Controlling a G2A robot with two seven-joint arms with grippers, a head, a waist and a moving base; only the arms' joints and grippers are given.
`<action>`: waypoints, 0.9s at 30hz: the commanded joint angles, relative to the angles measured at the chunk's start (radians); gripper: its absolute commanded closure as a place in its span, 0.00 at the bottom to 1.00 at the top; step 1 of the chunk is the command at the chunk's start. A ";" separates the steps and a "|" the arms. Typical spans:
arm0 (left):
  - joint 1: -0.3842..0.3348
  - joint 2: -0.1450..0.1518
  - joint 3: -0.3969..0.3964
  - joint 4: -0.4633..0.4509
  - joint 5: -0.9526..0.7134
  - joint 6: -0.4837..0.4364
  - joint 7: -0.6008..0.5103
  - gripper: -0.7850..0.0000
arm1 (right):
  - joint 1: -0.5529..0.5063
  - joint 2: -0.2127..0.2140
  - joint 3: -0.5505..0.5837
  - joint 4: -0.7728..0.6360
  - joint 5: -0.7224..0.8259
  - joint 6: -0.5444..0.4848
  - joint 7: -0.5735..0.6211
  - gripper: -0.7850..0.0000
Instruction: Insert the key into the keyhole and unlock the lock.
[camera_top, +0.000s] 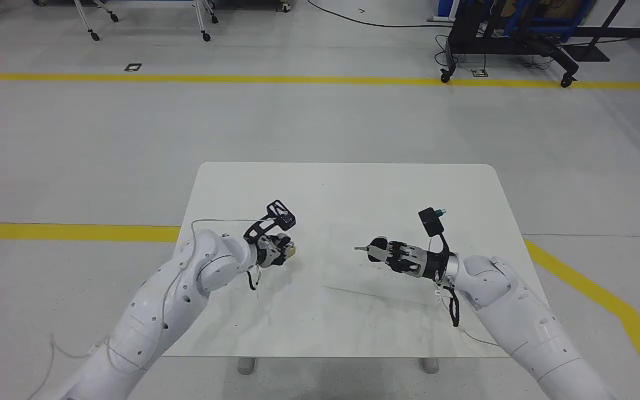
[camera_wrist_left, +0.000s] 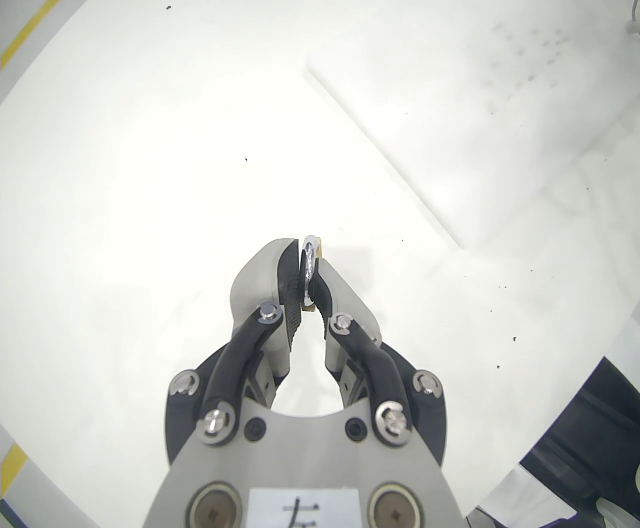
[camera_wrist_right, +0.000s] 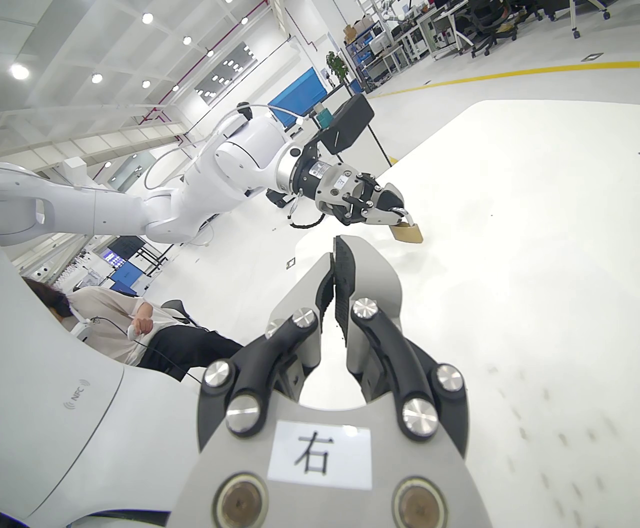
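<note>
White table (camera_top: 400, 200), padlock (camera_wrist_right: 407, 232) in left fingers (camera_wrist_left: 290, 280), key (camera_top: 361, 248) levelled toward it

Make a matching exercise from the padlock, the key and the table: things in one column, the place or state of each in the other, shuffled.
Things:
1. padlock
2. key
3. table

Places or states:
A. white, below both grippers
B. held by its shackle in the left gripper
C. sticking out of the shut right gripper

Pairs: 1-B, 2-C, 3-A.
</note>
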 joint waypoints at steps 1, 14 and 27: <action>-0.009 -0.006 0.014 0.017 0.017 0.002 0.003 1.00 | 0.000 0.000 0.000 0.000 0.000 0.000 0.000 1.00; -0.026 -0.026 0.021 0.070 0.064 -0.013 0.140 1.00 | 0.000 0.000 0.000 0.000 0.000 0.000 0.000 1.00; -0.040 -0.032 -0.069 0.328 -0.492 -0.585 0.394 1.00 | 0.000 0.000 0.000 0.000 0.000 0.000 0.000 1.00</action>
